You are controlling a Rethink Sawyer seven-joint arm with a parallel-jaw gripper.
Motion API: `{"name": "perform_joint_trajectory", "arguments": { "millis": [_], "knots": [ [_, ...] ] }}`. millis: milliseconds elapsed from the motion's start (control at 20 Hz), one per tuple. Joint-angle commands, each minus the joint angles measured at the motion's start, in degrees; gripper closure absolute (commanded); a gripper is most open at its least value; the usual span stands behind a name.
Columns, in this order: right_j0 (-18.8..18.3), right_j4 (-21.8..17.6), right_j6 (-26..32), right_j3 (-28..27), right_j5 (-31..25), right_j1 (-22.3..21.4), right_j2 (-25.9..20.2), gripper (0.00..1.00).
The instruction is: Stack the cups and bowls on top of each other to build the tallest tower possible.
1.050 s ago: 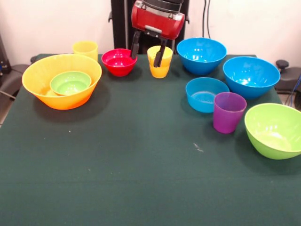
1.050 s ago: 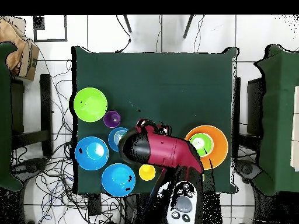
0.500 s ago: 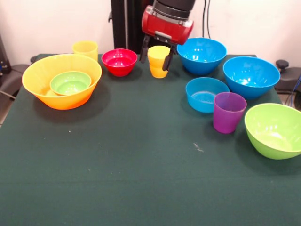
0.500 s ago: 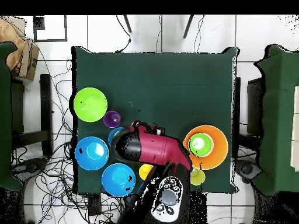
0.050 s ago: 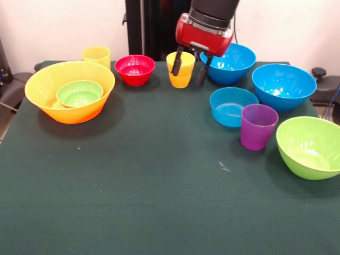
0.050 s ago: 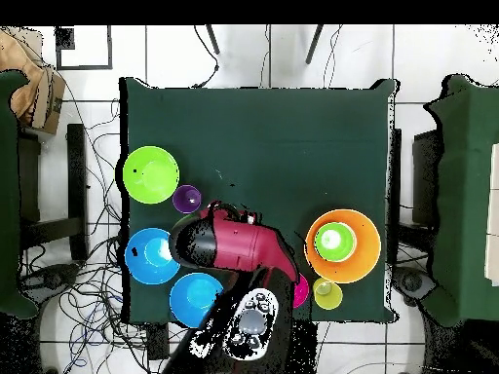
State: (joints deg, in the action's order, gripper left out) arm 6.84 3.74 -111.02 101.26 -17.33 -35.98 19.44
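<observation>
My gripper (image 5: 189, 68) hangs open and holds nothing, at the back of the table. Its left finger crosses in front of a yellow cup (image 5: 182, 78); its right finger stands between that cup and a large blue bowl (image 5: 229, 62). A small red bowl (image 5: 134, 69) sits left of the cup, and a second yellow cup (image 5: 96, 54) stands at the back left. The orange-yellow bowl (image 5: 74, 114) holds a small green bowl (image 5: 79, 93). On the right stand another large blue bowl (image 5: 283, 86), a shallow blue bowl (image 5: 231, 107), a purple cup (image 5: 258, 127) and a lime green bowl (image 5: 309, 147).
From overhead, the red arm (image 6: 234, 245) covers the shallow blue bowl and the nearer yellow cup. The lime green bowl (image 6: 151, 174), purple cup (image 6: 186, 199), orange-yellow bowl (image 6: 365, 255) and far yellow cup (image 6: 327, 294) show around it. The table is dark green cloth (image 5: 159, 186).
In the front view the gripper has slid right, from straddling the gap between red bowl and yellow cup to the cup's right side, near the blue bowl. No object has moved.
</observation>
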Motion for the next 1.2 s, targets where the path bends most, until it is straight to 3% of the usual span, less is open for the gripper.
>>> {"name": "perform_joint_trajectory", "arguments": {
  "millis": [50,850,1200],
  "knots": [
    [2.5,3.1,-11.9,-4.0,-6.4,3.5,-1.2,0.00],
    [3.4,3.0,-10.9,-5.2,-8.7,3.9,-0.3,0.00],
    [5.1,3.9,-12.1,-2.7,-11.1,-0.6,-0.1,0.00]
  ]
}}
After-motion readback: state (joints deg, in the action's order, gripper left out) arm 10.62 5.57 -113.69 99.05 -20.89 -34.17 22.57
